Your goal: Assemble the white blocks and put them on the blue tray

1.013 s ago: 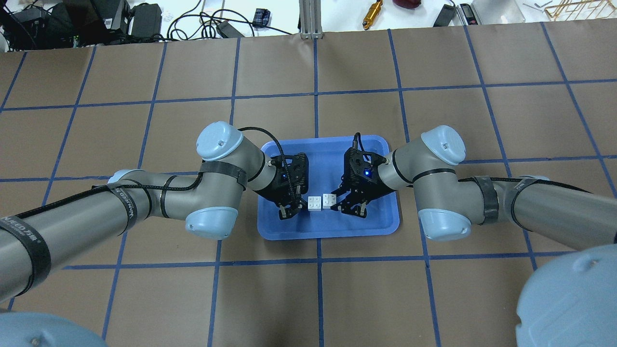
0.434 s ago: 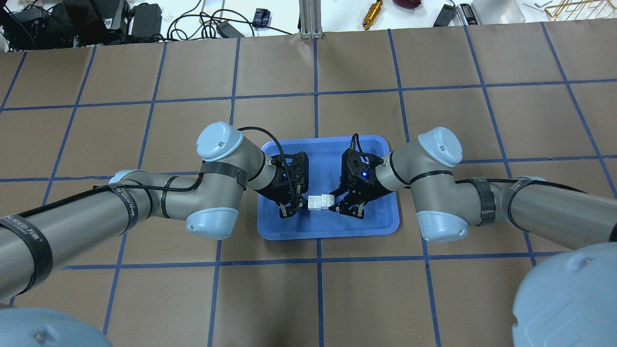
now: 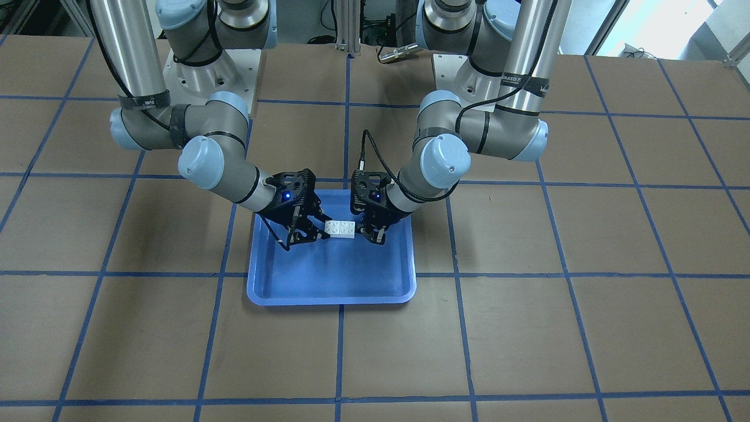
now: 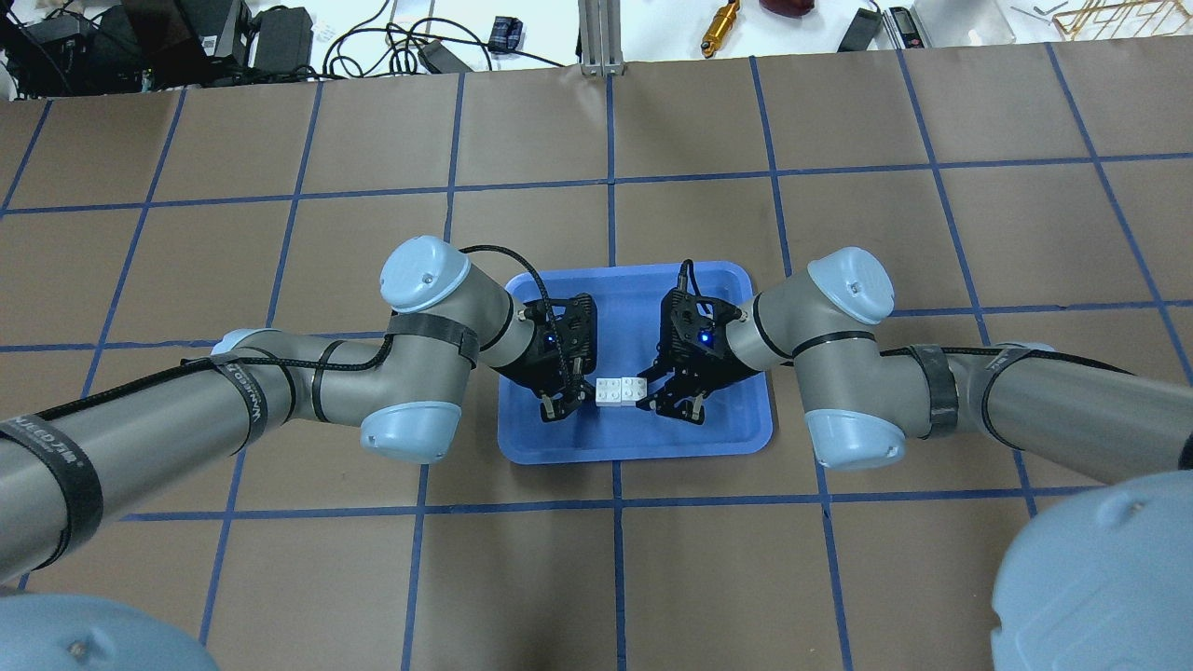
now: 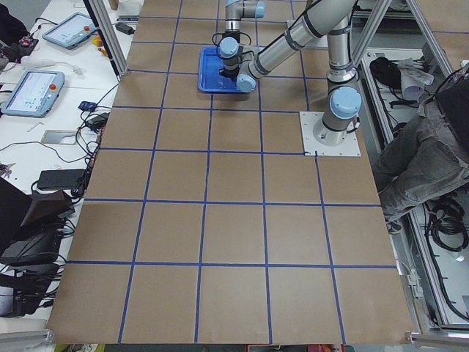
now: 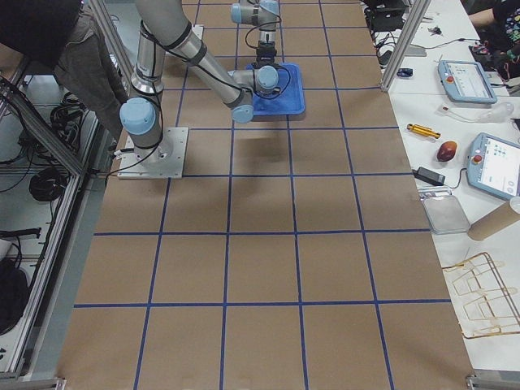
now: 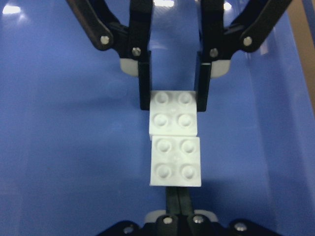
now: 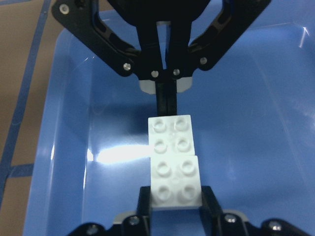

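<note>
White blocks (image 4: 621,390) sit side by side, studs up, their facing edges touching; a second ago a thin strip of blue showed between them, and it has closed because the right arm slid its block in from 3 o'clock in the overhead view; over the last half second nothing more has shifted, so the push looks finished. That brings the pair together, yet I judge them only abutted, not clicked one upon the other, so the joining is not yet done. Both appear to rest on the floor of the tray (image 4: 634,438), near its middle; the tray lies on the brown desk (image 4: 839,233). The right fingers (image 7: 203,91) clamp the right block (image 4: 633,387) on two opposite sides; the left fingers (image 8: 161,101) are pressed together with nothing between them, their tips against the 9 o'clock face of the left block (image 4: 610,393), seemingly as a backstop.
</note>
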`<state>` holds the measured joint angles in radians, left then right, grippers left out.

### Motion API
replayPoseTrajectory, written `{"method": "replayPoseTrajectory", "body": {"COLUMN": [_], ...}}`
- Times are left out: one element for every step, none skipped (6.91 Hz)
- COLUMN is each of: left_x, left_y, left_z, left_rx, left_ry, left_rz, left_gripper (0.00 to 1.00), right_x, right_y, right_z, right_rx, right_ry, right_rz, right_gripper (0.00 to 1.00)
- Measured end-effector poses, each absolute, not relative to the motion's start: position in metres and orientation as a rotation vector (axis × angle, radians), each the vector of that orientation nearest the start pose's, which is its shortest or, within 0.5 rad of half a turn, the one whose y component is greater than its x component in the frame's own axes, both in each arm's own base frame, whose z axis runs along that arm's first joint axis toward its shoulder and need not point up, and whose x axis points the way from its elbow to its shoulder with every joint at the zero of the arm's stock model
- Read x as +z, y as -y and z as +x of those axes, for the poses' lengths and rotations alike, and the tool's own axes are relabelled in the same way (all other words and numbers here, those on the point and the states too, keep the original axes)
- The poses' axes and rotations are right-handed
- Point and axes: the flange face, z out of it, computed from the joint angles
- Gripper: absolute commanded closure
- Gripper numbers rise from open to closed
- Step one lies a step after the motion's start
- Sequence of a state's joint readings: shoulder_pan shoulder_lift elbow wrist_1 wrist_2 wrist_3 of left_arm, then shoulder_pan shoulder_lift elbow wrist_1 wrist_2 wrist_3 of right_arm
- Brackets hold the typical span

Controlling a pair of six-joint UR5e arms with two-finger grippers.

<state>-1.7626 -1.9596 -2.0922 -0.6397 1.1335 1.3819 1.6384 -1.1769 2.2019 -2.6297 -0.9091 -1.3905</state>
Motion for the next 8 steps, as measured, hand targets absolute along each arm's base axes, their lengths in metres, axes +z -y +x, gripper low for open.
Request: {"method": "replayPoseTrajectory", "body": {"left_x": [0.158, 0.158, 0.158, 0.158, 0.158, 0.158, 0.159, 0.161], "left_y": [0.461, 0.461, 0.461, 0.461, 0.461, 0.461, 0.462, 0.463], "left_z": [-0.268, -0.268, -0.268, -0.268, -0.268, -0.268, -0.268, -0.268], "left_rx": [0.369, 0.369, 0.369, 0.370, 0.370, 0.369, 0.372, 0.377], "left_ry": [1.950, 1.950, 1.951, 1.951, 1.951, 1.951, 1.951, 1.950], "left_rz": [-1.964, -1.964, -1.964, -1.964, -1.964, -1.963, -1.965, -1.970], "left_gripper": [1.00, 1.00, 1.00, 1.00, 1.00, 1.00, 1.00, 1.00], "right_x": [0.144, 0.143, 0.143, 0.143, 0.144, 0.146, 0.149, 0.154], "right_y": [0.453, 0.451, 0.449, 0.448, 0.448, 0.448, 0.448, 0.450], "right_z": [0.226, 0.225, 0.225, 0.225, 0.225, 0.227, 0.228, 0.229], "right_rx": [-0.575, -0.570, -0.564, -0.559, -0.558, -0.558, -0.557, -0.556], "right_ry": [-1.916, -1.919, -1.926, -1.939, -1.960, -1.981, -2.000, -2.029], "right_rz": [-1.728, -1.722, -1.712, -1.693, -1.667, -1.642, -1.616, -1.580], "right_gripper": [0.42, 0.38, 0.31, 0.30, 0.26, 0.19, 0.10, 0.02]}}
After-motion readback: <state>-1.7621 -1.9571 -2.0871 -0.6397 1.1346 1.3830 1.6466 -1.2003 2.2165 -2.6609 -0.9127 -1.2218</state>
